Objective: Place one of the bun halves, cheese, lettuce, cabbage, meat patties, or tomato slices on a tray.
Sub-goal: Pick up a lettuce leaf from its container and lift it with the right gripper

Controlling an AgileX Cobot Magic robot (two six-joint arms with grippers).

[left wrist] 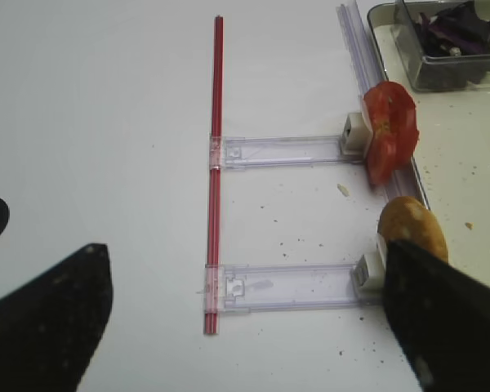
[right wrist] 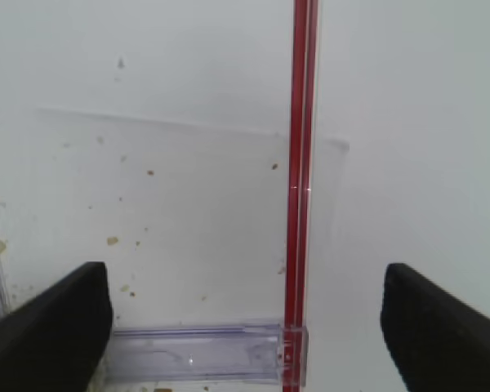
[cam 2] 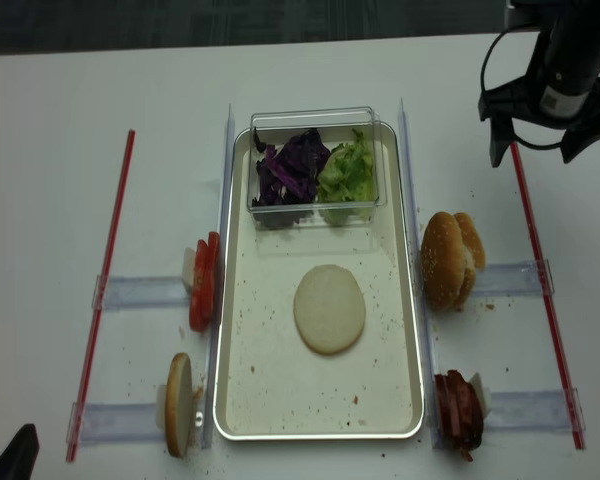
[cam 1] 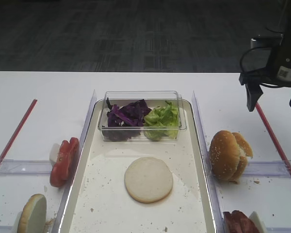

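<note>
While right gripper [cam 1: 274, 99] hangs with jaws spread, empty, bun halves [cam 1: 229, 155] stand near, below-left.

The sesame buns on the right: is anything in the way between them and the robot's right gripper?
Nothing visible. The right gripper hangs open over bare table, and only the red strip lies between it and the bun halves.

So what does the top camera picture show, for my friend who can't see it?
A pale bun half lies flat in the middle of a long white tray, with a clear tub of purple cabbage and green lettuce behind it. The right gripper hangs open, holding nothing.
</note>
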